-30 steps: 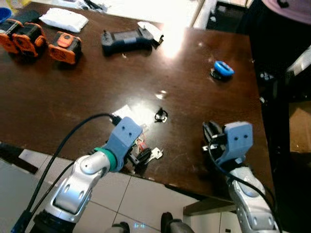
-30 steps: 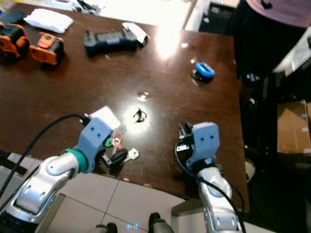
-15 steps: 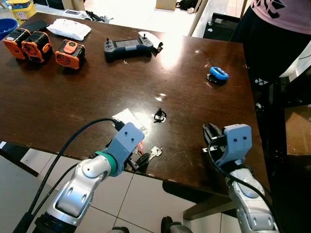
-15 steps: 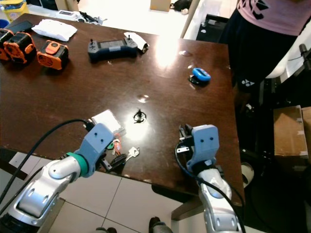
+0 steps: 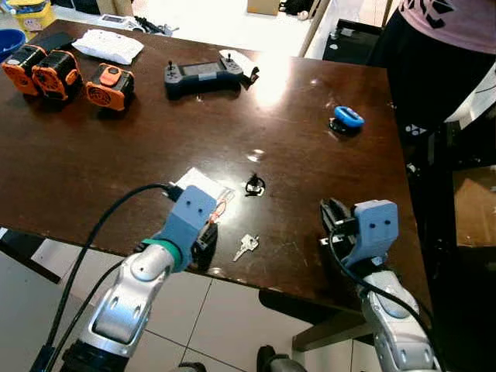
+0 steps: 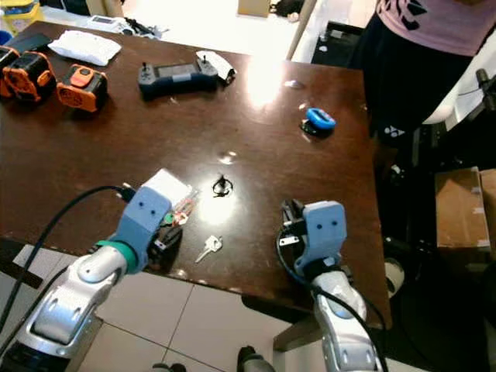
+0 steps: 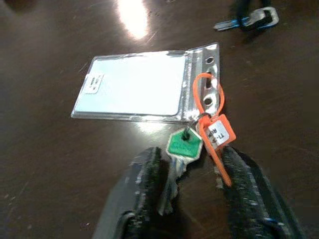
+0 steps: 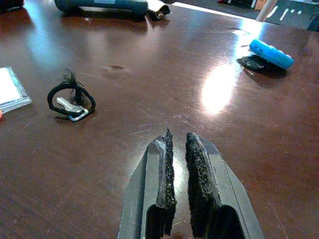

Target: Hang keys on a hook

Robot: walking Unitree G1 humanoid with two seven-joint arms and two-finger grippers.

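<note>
Keys [image 7: 185,147] at the table's [image 5: 116,147] near edge, between the left gripper's [image 7: 192,172] spread fingers [image 7: 144,172].
Green head points far, blade toward the wrist; orange tag [image 7: 218,131] beside it. Right gripper [image 8: 178,164] nearly closed, holding nothing, near right.

silver arms [image 5: 128,298], blue-grey wrist housings [image 5: 375,225]

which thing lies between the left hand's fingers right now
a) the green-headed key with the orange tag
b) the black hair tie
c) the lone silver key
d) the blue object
a: the left wrist view shows the green-headed key with its orange tag lying between the open fingers of the left hand.
</note>
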